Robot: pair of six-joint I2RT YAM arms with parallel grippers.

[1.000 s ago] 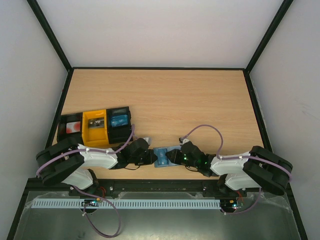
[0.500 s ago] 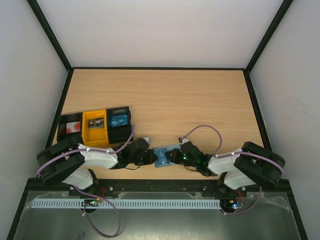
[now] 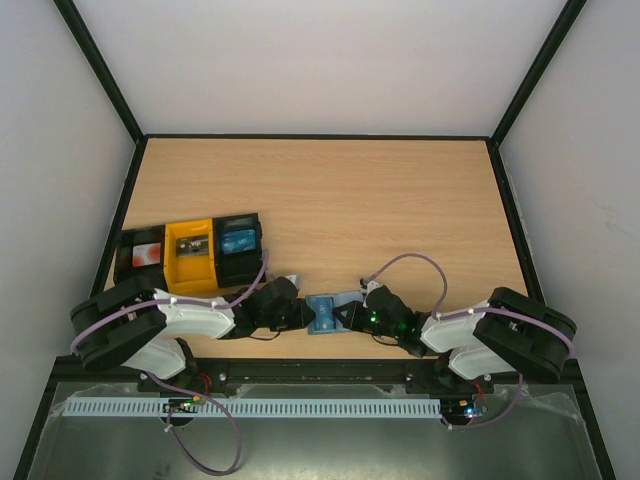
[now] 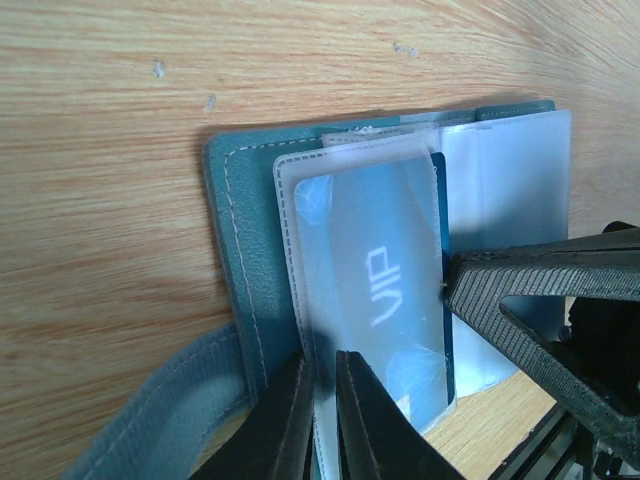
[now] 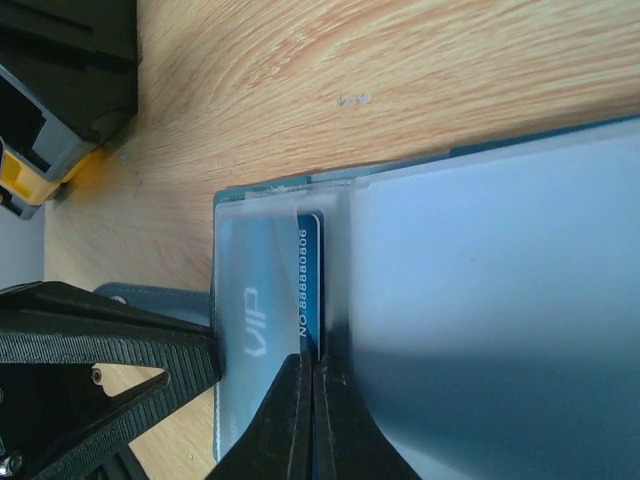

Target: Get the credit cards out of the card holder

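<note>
Left gripper [image 4: 320, 410] is slightly open at the card holder [image 4: 235, 260]; right gripper [image 5: 305, 410], closed on 1 credit card [image 5: 309, 275] just ahead, I should draw straight back, slowly.

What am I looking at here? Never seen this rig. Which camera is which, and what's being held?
It is a two-armed robot: a left arm and a right arm, bolted at the near edge of a wooden table. The wide picture comes from a fixed camera above and behind them. Each close-up comes from a camera on one wrist, looking along that arm's own claw. Between the arms lies an open teal card holder. At the left stands a row of trays: black, yellow, black. In the left wrist view, the left claw is slightly open at the holder's clear sleeve. In the right wrist view, the right claw is closed at the bare edge of a blue card marked VIP, seemingly pinching it.
</note>
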